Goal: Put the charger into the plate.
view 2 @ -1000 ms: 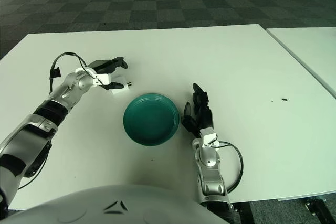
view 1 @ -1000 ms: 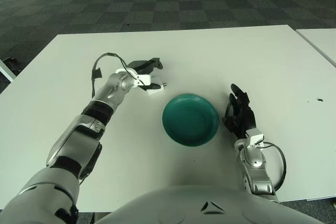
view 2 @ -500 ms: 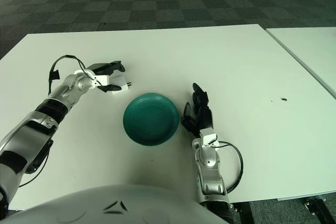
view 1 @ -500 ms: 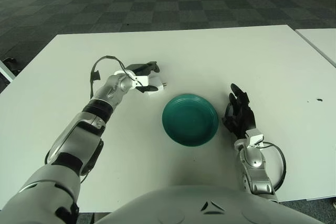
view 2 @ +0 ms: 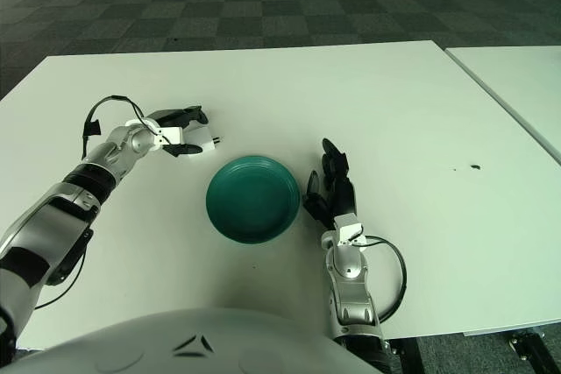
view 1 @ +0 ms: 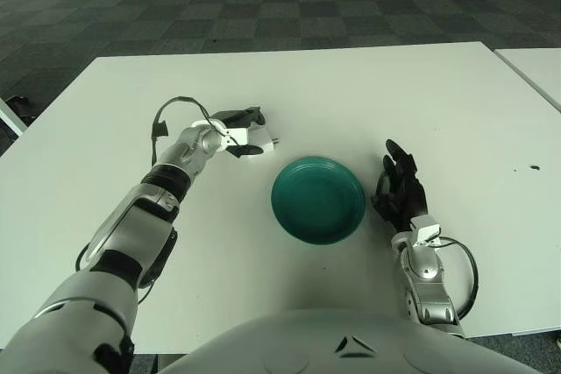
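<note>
My open left hand (view 1: 238,133) reaches around the white charger (view 1: 259,139) beside the green plate (view 1: 317,200); my right hand (view 1: 400,188) shows right of it, fingers relaxed.

We see a smooth, matt white table (view 1: 438,102) under everything. The plate (view 1: 317,199) looks glazed, its teal surface faintly glossy. The charger (view 1: 259,137), between the dark matt fingers of the left hand (view 1: 237,129), seems white plastic. Both forearms look like brushed silver metal; the right hand (view 1: 401,186) appears black plastic.
</note>
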{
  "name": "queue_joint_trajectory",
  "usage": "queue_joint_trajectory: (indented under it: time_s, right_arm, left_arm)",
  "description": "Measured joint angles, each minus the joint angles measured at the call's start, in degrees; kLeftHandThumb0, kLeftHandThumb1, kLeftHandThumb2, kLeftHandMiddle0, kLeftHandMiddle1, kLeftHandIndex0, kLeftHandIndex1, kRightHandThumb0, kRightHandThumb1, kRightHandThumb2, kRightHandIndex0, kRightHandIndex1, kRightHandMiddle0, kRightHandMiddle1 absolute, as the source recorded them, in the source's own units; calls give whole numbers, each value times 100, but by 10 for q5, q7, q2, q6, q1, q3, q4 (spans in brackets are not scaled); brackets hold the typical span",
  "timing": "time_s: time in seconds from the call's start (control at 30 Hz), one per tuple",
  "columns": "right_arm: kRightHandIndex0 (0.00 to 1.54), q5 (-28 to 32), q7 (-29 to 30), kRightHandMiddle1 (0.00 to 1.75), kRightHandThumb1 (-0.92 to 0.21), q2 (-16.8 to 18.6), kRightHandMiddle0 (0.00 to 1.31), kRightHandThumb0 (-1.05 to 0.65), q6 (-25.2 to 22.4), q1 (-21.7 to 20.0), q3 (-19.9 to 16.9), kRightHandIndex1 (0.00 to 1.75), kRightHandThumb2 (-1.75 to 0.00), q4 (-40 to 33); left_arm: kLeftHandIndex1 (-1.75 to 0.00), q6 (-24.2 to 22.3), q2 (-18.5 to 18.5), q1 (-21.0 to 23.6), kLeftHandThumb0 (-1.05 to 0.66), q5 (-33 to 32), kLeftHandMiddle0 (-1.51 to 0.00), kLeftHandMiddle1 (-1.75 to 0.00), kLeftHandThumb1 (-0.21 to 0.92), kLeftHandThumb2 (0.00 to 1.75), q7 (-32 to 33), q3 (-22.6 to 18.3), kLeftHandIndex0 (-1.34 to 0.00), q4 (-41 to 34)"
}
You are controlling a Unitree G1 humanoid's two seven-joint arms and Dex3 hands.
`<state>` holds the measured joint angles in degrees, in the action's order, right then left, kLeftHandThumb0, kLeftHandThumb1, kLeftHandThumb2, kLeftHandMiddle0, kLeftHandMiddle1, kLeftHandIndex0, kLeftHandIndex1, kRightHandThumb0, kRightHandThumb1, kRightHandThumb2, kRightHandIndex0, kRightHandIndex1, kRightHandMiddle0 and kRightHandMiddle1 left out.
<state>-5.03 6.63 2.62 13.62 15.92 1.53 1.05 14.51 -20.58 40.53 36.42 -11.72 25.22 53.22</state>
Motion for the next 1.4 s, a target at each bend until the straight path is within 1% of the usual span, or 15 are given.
queue_joint_trajectory:
  time_s: [0.5, 1.17, 1.23, 1.4]
  right_arm:
    - [14, 0, 0, 40, -92, -2, 0, -85, 1, -1, -1, 0, -93, 2]
    - [13, 0, -1, 40, -92, -6, 0, -86, 5, 0, 0, 0, -91, 5]
    - [13, 1, -2, 39, -92, -6, 0, -86, 4, 0, -1, 0, -90, 5]
    - [12, 1, -3, 38, -92, -6, 0, -87, 3, 0, -1, 0, -89, 5]
  left_arm:
    - [-87, 21, 5, 10, -105, 0, -28, -1, 92, 70, -2, 8, -2, 37]
    - [-88, 42, 28, 33, -105, -1, -33, -3, 92, 74, 27, 20, -1, 113]
    - [-89, 44, 30, 34, -105, -1, -34, -3, 92, 74, 33, 22, -1, 120]
    - [-98, 45, 33, 34, -103, -1, -41, -6, 92, 74, 47, 25, -2, 129]
